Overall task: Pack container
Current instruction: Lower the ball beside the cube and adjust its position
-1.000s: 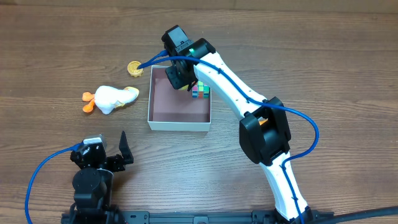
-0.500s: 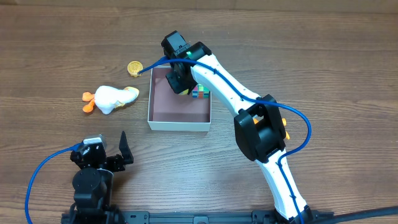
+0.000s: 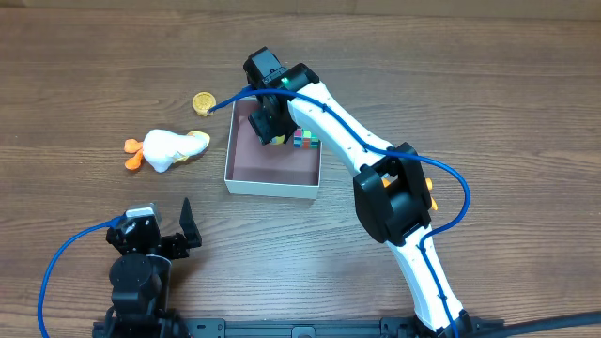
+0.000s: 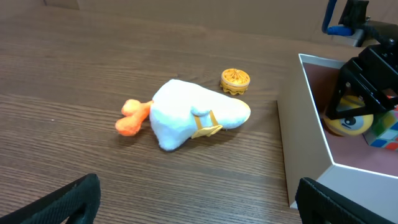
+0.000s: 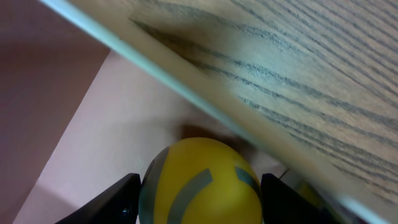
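The container is a shallow white-walled box with a mauve inside, at the table's middle; it also shows in the left wrist view and the right wrist view. My right gripper reaches down into its far part and is opening around a yellow ball-shaped toy with grey stripes, low over the floor near the far wall. The toy also shows in the left wrist view. A multicoloured cube lies in the container beside it. My left gripper is open and empty near the front edge.
A white plush duck with orange feet lies on the wood left of the container and shows in the left wrist view. A small gold round piece lies beyond it, near the container's far left corner.
My right gripper has shifted slightly lower inside the container with the yellow toy. The left arm has not moved.
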You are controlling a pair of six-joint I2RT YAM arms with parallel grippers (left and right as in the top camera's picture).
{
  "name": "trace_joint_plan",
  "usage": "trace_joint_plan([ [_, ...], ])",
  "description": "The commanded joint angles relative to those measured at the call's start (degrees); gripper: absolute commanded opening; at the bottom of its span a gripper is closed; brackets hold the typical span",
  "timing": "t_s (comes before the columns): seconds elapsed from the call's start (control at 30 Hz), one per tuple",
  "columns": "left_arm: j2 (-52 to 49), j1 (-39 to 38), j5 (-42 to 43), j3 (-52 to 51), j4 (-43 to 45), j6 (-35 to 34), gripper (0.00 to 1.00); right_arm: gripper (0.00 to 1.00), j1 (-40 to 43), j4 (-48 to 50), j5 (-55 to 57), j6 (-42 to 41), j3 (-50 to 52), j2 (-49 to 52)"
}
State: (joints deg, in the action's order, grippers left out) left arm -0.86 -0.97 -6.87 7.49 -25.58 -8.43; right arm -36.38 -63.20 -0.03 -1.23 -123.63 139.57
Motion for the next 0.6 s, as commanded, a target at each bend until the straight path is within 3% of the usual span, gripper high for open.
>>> trace_joint_plan([
  [0.0,0.59,0.61,0.48,-0.22,0.11,1.14,1.0,0.63,0.17,-0.61,0.09,0.24,-0.61,0.37],
  [0.27,0.59,0.61,0.48,-0.22,0.11,1.14,1.0,0.63,0.13,-3.65,0.11,0.92,-7.02,0.37],
  [0.57,0.59,0.61,0.48,-0.22,0.11,1.14,1.0,0.61,0.2,-4.24,0.57,1.31,-7.37,0.31],
])
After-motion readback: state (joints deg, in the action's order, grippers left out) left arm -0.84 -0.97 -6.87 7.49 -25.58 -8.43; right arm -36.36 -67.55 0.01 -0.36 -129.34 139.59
